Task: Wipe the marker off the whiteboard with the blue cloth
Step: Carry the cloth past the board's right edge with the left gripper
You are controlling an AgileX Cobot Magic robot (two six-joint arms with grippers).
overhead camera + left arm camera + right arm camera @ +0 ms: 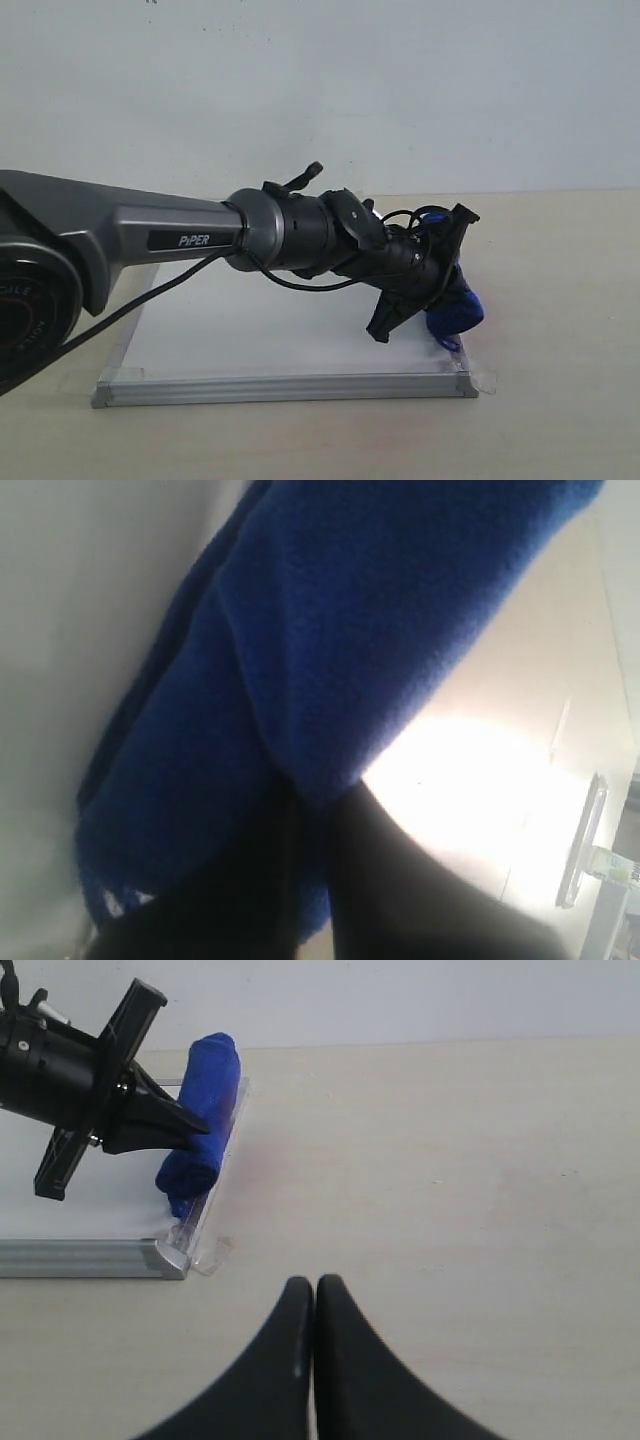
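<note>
The soft, deep blue cloth, clamped mid-roll in the left tool, should squash flat on the whiteboard near the far edge of the table; the right tool is together.

Whiteboard, cloth and two grippers on a table: positions.
The square white metal-framed whiteboard lies flat on the pale wooden table, left of centre. The small blue fuzzy microfibre cloth roll rests on the whiteboard's right edge near its front right corner. It is clamped in the black left gripper, which reaches across from the left. The black right gripper hangs over the table apart from that corner, jaws together.
</note>
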